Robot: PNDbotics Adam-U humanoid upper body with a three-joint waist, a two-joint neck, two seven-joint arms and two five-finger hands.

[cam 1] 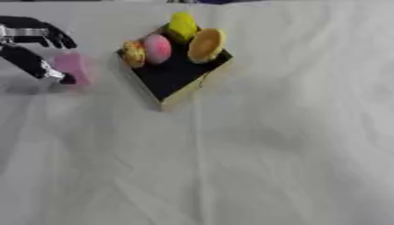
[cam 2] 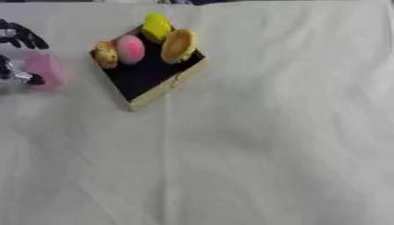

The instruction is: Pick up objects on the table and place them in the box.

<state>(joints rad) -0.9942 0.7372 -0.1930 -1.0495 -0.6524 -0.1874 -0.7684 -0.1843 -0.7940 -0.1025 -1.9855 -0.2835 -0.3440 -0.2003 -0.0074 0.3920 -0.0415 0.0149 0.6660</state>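
The left hand [cam 1: 34, 48] is reaching in from the left edge, well to the left of the box [cam 1: 184, 88], and its black fingers and thumb are curling around a pink block [cam 1: 73, 68], the fingers arching over the block's top while the thumb is lying against its near left side. The block's outline is soft in both views, so whether it is resting on the cloth or lifted just off it is hard to tell. The right hand is showing in neither view. To the right of the hand and block, the box is sitting turned like a diamond, a shallow tray with pale tan walls and a black floor. Four things are lying in its far half: a speckled orange-yellow piece [cam 1: 134, 53] by the left corner, a pink egg-shaped piece [cam 1: 158, 48] just beside it, a yellow piece [cam 1: 182, 25] at the far corner, and a round tan-and-orange piece [cam 1: 206, 45] leaning at the right side. The near half of the box floor is showing bare black. Everything is resting on a white cloth [cam 1: 254, 158] covering the table, creased in long folds running from the box toward the near edge.
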